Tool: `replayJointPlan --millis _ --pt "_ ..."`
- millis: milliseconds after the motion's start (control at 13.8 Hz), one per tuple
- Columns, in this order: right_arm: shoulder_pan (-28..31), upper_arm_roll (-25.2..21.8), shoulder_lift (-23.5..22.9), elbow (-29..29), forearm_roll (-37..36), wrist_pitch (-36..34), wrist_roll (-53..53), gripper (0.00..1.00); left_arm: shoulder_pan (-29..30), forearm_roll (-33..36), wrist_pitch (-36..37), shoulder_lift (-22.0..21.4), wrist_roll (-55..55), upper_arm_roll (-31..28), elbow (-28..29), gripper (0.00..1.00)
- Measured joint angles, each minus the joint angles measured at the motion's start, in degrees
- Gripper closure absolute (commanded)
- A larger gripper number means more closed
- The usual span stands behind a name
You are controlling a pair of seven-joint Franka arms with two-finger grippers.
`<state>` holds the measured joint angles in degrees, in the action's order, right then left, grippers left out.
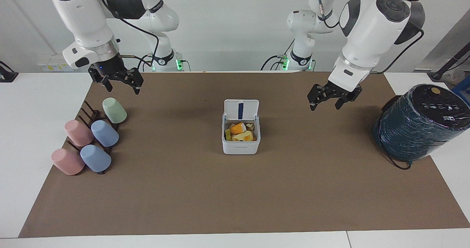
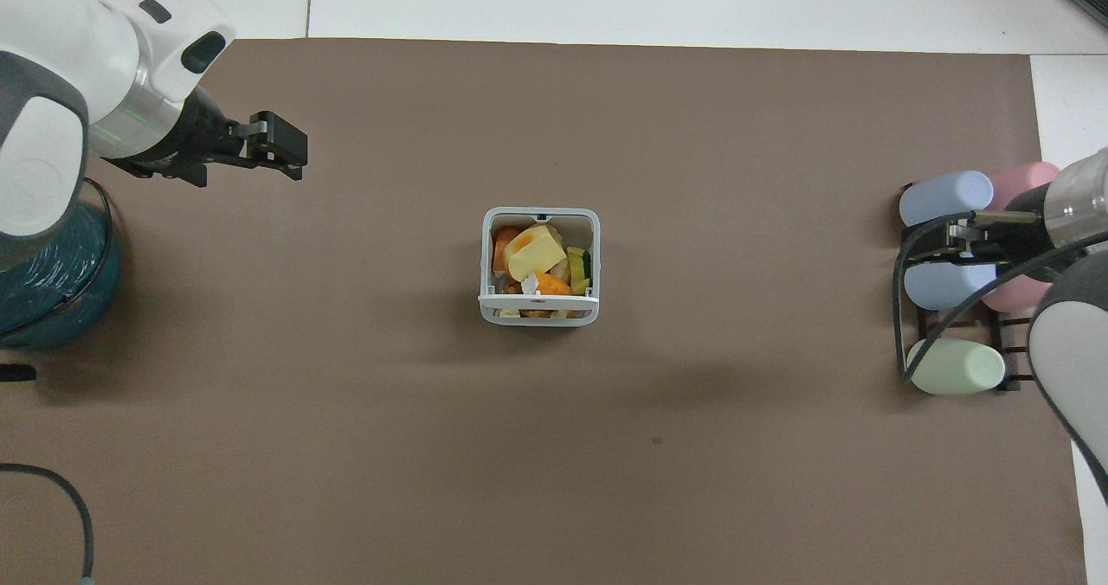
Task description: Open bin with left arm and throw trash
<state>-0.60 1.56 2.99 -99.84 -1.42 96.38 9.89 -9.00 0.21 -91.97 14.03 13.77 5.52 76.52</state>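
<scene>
Bin sits mid-mat, lid up, trash already inside. Your left gripper hangs empty with jaws apart, over the mat toward the left arm's end; just park it clear. Right gripper waits, jaws apart, over the cups.

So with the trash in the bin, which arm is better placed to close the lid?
Probably left: its end effector hangs over bare mat beside the bin; the right end effector waits above the cups.

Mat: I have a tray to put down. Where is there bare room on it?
The mat is bare between the bin and the cups, and between the bin and the teal cylinder. The cup rack's end is crowded.
</scene>
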Motion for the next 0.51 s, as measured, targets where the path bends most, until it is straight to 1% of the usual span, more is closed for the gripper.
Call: replayJointPlan --millis 145,509 --pt "0.0 0.1 0.0 0.0 0.0 0.0 0.0 0.00 0.3 1.2 -0.1 0.0 -0.3 0.0 0.0 0.00" --pt "0.0 0.1 0.0 0.0 0.0 0.0 0.0 0.00 2.0 1.5 0.0 0.0 -0.7 -0.3 0.0 0.00"
